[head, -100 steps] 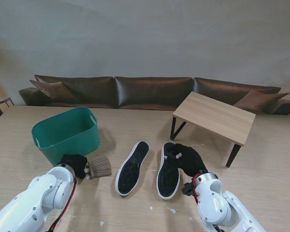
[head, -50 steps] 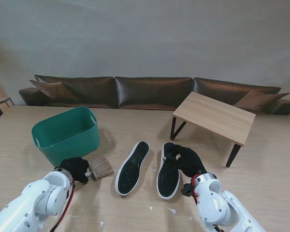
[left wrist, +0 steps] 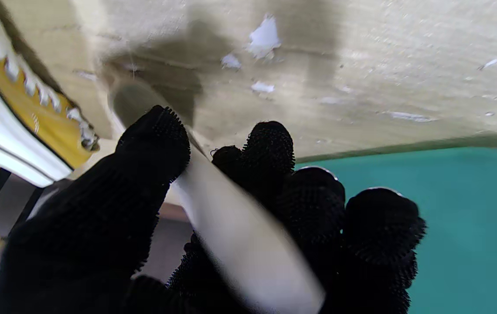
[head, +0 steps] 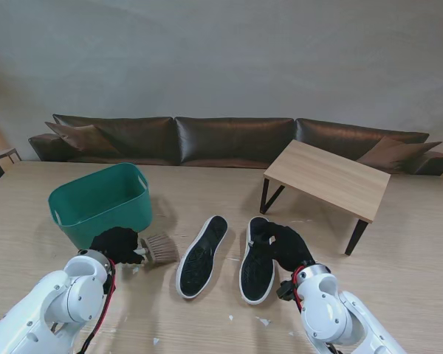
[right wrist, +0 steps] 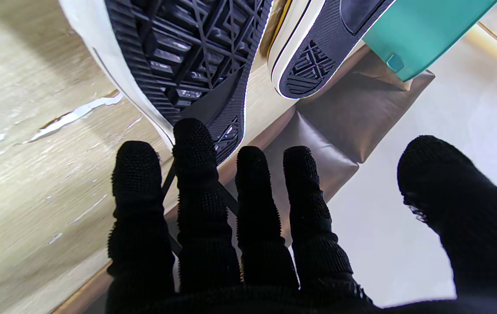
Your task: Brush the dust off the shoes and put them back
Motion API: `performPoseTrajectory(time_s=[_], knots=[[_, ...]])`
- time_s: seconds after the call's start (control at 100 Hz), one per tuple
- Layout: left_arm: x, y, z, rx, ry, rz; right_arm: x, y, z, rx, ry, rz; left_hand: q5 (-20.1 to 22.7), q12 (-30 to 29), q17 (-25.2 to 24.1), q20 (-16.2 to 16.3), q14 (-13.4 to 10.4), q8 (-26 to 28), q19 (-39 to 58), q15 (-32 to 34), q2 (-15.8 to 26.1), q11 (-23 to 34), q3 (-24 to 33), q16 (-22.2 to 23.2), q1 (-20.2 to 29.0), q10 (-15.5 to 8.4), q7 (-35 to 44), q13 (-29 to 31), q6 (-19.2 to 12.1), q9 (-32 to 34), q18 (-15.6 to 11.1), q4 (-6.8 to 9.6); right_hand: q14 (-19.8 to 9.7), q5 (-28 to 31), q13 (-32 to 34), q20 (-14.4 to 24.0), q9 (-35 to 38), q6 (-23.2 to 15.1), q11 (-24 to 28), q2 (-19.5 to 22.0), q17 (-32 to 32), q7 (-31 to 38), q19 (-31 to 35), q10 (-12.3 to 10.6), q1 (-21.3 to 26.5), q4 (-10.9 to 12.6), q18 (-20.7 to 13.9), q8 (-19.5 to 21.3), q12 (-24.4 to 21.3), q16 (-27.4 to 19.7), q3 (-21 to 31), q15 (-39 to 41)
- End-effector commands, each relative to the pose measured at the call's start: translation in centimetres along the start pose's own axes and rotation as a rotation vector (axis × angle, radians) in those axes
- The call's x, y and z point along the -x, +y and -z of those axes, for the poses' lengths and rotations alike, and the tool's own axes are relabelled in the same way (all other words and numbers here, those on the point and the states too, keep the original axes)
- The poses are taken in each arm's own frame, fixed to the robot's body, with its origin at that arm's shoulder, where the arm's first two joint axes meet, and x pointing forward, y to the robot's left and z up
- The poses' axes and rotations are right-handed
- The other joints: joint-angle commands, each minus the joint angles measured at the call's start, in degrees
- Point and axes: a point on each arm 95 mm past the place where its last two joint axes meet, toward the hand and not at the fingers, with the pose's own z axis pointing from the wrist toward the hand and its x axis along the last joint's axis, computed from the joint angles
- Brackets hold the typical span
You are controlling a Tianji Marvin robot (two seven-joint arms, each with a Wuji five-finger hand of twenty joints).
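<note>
Two shoes lie sole-up mid-table: the left shoe (head: pixel 201 256) and the right shoe (head: pixel 258 260), side by side and slightly apart. Left hand (head: pixel 117 244) is closed around the pale handle of the brush (head: pixel 161 248), bristles pointing right toward the left shoe, with a clear gap between them. The bin (head: pixel 100 203) stands just beyond that hand. Right hand (head: pixel 283 245) rests at the right edge of the right shoe with fingers (right wrist: pixel 205 196) spread and extended, gripping nothing; whether it presses on the sole cannot be told. White flecks (head: pixel 262 321) lie on the table (head: pixel 399 251) near the arms.

Judgement: the step in hand is bringing the brush to a shoe. Recommended: keep a firm grip on the handle, lay the bristles flat on the sole, sweep lengthwise away from the bin, and steady the shoe so it does not slide.
</note>
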Motion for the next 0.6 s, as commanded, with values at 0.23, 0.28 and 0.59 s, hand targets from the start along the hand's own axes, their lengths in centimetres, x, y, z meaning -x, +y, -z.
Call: performPoseTrajectory(time_s=[0.23,0.28,0.59], knots=[[-1.6,-2.9,0.5,-0.072,0.057,0.064,-0.2,0.0,0.4,-0.011,0.002,-0.006,2.4,-0.4,1.8,-0.1,-4.0,0.4,2.7,2.9,0.0,1.8,6.5,-0.2,4.6,-1.1,3.5,3.5,-1.1,2.9,0.1,-0.11,0.5,-0.5,1.3,0.5,0.5,0.0,0.2,2.5,-11.7,0.9,0.0,0.7,-2.6,1.5,1.0,-0.3,-0.8,-0.1,-0.1,0.8],[-1.8,-3.4,0.6,-0.082,0.068,0.066,-0.2,0.0,0.4,-0.012,0.002,-0.006,2.4,-0.4,1.7,-0.1,-4.0,0.4,2.7,2.9,0.0,1.8,6.5,-0.2,4.6,-1.1,3.4,3.5,-1.0,2.9,0.2,-0.1,0.5,-0.5,1.4,0.5,0.5,0.0,0.2,2.5,-11.8,0.9,0.0,0.7,-2.6,1.5,1.0,-0.3,-0.8,-0.1,-0.1,0.9],[-4.6,-6.8,0.5,-0.142,0.165,0.127,-0.4,0.4,0.7,0.001,-0.001,-0.007,2.4,-0.3,1.3,0.0,-3.5,0.5,2.3,2.6,0.1,1.5,6.3,-0.5,4.9,-0.7,3.2,3.4,-0.7,2.9,0.7,-0.03,0.6,-0.4,1.4,0.5,0.5,0.1,0.3,2.7,-11.6,1.0,0.1,0.8,-2.7,1.6,1.0,-0.4,-0.8,-0.1,0.1,0.9]])
